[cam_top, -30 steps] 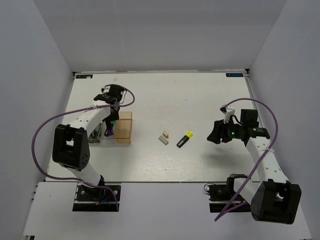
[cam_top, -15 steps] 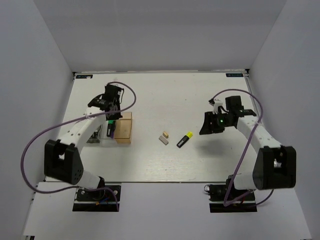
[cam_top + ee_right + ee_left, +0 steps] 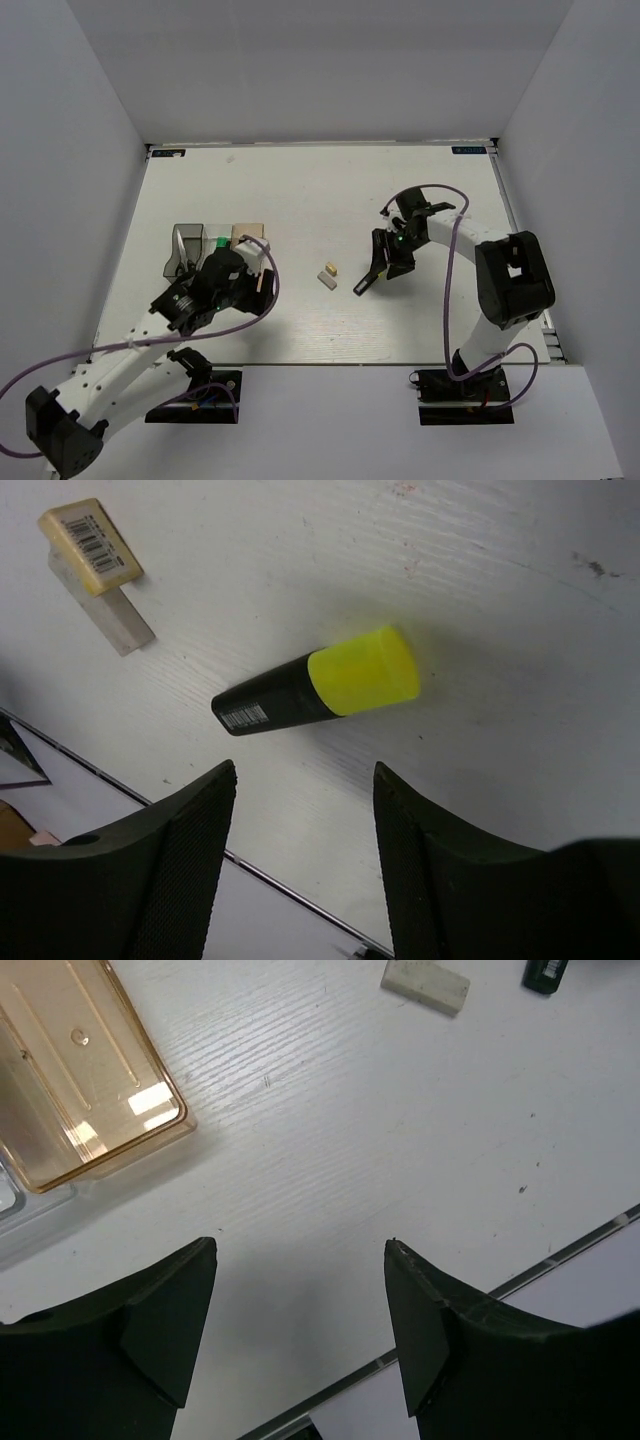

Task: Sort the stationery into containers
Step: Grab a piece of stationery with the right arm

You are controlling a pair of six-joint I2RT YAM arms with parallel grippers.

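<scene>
The yellow highlighter [image 3: 315,685] lies flat on the table, just ahead of the fingertips of my open right gripper [image 3: 305,780], which hovers over it [image 3: 378,268] and holds nothing. To its left lie a beige eraser [image 3: 90,545] and a grey-white eraser [image 3: 105,610], touching each other [image 3: 328,276]. The tan box [image 3: 80,1070] and the grey box [image 3: 187,245] stand at the left. A green highlighter end [image 3: 219,240] shows in the clear box between them. My left gripper [image 3: 300,1260] is open and empty over bare table near the tan box [image 3: 250,238].
The table's near edge [image 3: 560,1255] runs close under the left gripper's fingers. White walls enclose the table on three sides. The left arm [image 3: 120,360] stretches across the near left corner.
The left arm has pulled back from over the boxes toward the near edge, and its gripper has opened. The right gripper has swung left to above the yellow highlighter.
</scene>
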